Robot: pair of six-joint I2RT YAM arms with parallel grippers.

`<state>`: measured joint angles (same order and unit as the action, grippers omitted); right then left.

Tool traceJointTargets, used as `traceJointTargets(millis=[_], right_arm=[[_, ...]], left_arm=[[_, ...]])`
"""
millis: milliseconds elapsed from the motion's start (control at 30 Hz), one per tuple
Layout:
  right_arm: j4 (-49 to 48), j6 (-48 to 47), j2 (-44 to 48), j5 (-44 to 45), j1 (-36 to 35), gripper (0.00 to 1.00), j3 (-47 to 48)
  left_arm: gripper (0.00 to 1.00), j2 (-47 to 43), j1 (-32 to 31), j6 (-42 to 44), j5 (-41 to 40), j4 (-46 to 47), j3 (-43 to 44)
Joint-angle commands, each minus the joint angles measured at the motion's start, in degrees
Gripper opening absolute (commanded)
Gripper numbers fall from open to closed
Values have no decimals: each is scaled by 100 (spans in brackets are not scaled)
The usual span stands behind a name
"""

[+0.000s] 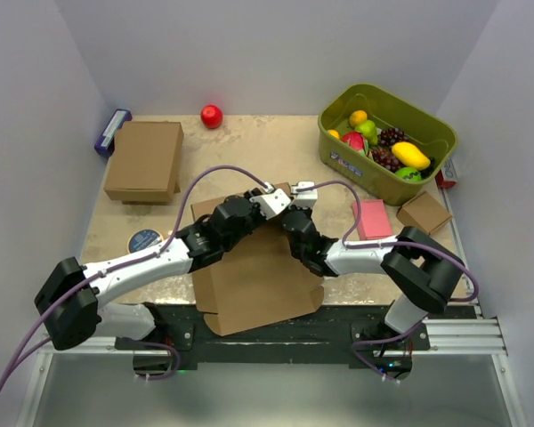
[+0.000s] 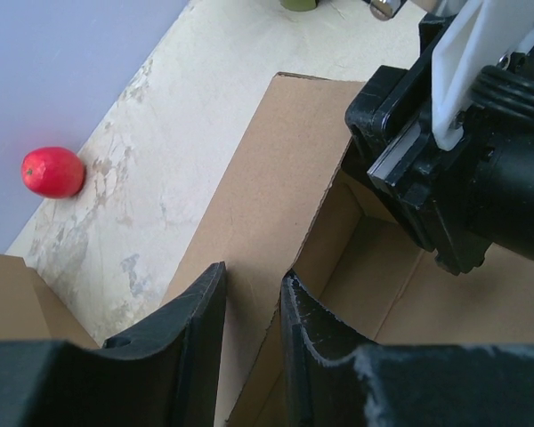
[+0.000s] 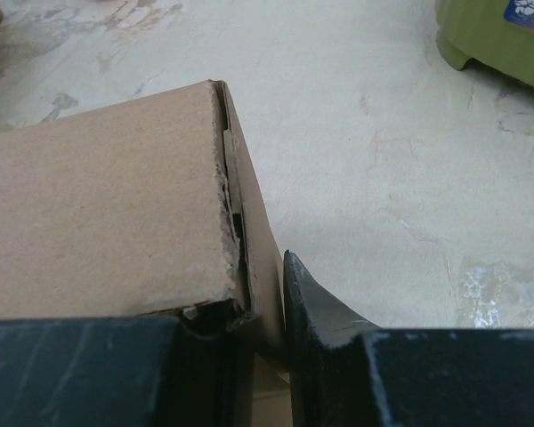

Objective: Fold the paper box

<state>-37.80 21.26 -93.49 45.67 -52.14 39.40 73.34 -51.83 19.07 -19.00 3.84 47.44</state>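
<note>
Nearest in the top view stand the left arm [image 1: 116, 271] and the right arm [image 1: 374, 253], both reaching inward over the paper box [image 1: 258, 285], which lies at the middle of the table [image 1: 249, 142] with its near end past the table's near edge and its far part raised. The left gripper [image 1: 265, 203] and the right gripper [image 1: 294, 208] meet close together at that raised far part. A closed brown box [image 1: 144, 160] sits far left, a red fruit [image 1: 212, 116] by the back wall, a green bin [image 1: 387, 147] of toy fruit far right, with a pink pad [image 1: 372, 220] and a small cardboard cube [image 1: 424, 213] in front of it. From the left wrist, the left gripper [image 2: 252, 274] has its dark fingers [image 2: 200, 338] set narrow on either side of an upright wall of the paper box [image 2: 267, 178], the cardboard filling the gap between them; the right gripper's black and white body [image 2: 454, 151] sits on the same wall further along, and the red fruit [image 2: 53, 172] lies off to the side. From the right wrist, the right gripper [image 3: 258, 298] is pinched narrow on the box's corner wall [image 3: 258, 231]: one finger [image 3: 325, 329] lies against the outer face, the other is hidden under the top panel.
</note>
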Motion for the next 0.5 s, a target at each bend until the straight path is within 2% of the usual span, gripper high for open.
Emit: traceJointTargets(millis=[0, 100, 467], right_arm=[[739, 440, -134, 1101, 116, 0, -20], [818, 625, -125, 1189, 125, 0, -46], [1741, 1477, -143, 1796, 125, 0, 24]], left_arm=[[14, 181, -55, -378, -349, -560, -94], [10, 181, -55, -360, -525, -472, -138], [5, 154, -90, -228, -920, -146, -244]])
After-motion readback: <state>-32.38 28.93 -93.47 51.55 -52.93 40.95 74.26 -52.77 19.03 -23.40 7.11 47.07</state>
